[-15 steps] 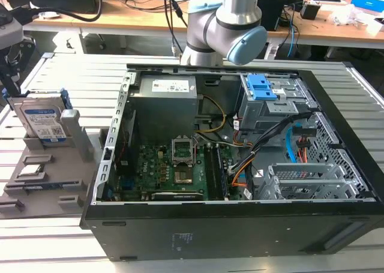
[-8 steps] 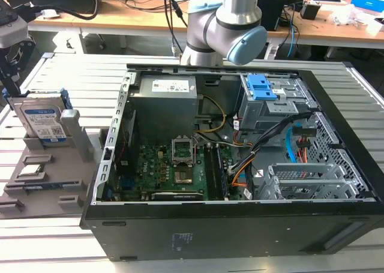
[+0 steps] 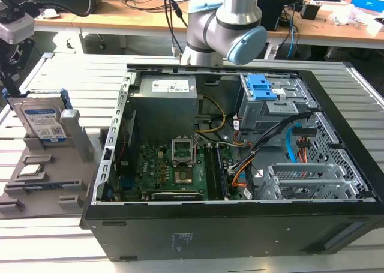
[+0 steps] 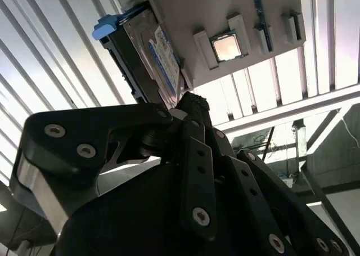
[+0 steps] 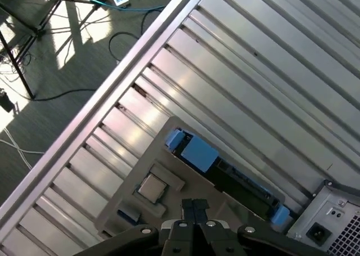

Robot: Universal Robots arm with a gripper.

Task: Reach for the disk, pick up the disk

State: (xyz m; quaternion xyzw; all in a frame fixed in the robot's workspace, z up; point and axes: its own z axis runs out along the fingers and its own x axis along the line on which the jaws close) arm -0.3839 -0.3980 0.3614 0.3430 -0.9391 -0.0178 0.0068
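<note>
Gripper (image 5: pixel 194 206) fingers pressed together, nothing between them, hanging over the grey holder (image 3: pixel 71 160). Disk (image 3: pixel 42 122) stands on edge in that holder on the slatted bench (image 3: pixel 42 243), at the exterior view's left of the open computer case (image 3: pixel 240 237). Gripper close beside disk; can't tell whether they touch.

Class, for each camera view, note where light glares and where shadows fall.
Exterior view: soft, even light on the disk, no hard shadows. Second wrist view: strong glare off the table slats, the gripper dark against it. First wrist view: sun patches and long shadows on the floor, and a sheen along the slats.
</note>
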